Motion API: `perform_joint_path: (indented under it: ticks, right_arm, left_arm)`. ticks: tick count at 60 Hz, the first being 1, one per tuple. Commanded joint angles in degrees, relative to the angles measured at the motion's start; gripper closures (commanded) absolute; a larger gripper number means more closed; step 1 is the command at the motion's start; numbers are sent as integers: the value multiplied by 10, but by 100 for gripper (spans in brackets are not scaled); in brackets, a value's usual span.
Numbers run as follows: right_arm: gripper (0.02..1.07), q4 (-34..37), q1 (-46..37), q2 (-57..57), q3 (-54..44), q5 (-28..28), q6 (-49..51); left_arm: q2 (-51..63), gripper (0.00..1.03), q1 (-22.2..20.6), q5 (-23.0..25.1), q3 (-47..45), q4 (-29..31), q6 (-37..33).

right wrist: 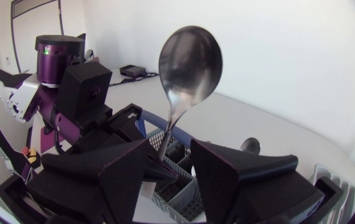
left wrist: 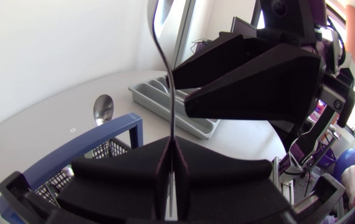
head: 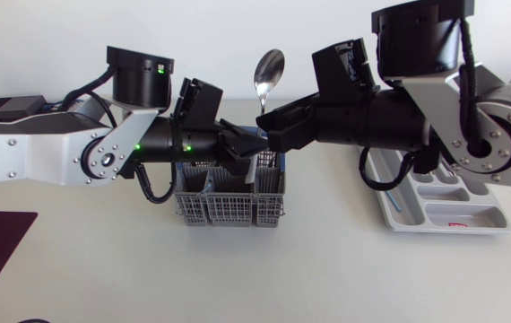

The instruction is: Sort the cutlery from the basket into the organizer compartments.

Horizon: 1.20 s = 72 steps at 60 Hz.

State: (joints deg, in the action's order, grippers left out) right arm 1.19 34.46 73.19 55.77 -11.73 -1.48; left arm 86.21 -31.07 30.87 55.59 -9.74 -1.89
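Head view: a shiny steel spoon [head: 269,72] stands upright, bowl up, over the grey mesh basket [head: 229,205]. The grey plastic organizer [head: 493,215] lies on the right arm's side.
Left wrist view: the left gripper [left wrist: 172,146] is clenched on the handle.
Right wrist view: the right gripper [right wrist: 170,152] is spread, its fingers flanking the neck.

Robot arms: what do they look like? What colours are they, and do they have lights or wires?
The left arm and the right arm have silver-grey links dotted with small screws, and round black joints. The left gripper and the right gripper are matte black, each with two broad wedge-shaped fingers. Small green lights glow on the left arm. Black cables loop beside both arms.
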Motion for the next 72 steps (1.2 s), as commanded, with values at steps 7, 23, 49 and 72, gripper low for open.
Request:
perform_joint_path:
  ticks: [7,23,49,72]
  right_arm:
    - [61,-12,3,26,22,4,-18]
    - [79,-21,3,33,28,7,-32]
    - [101,-30,8,28,21,7,-31]
    - [101,-24,-3,17,10,1,-28]
  left_arm:
    - [11,100,-14,-6,15,-13,10]
    - [11,100,-18,-10,14,-16,11]
    - [11,100,-18,-13,8,-18,15]
    - [-3,50,-16,-29,14,-7,16]
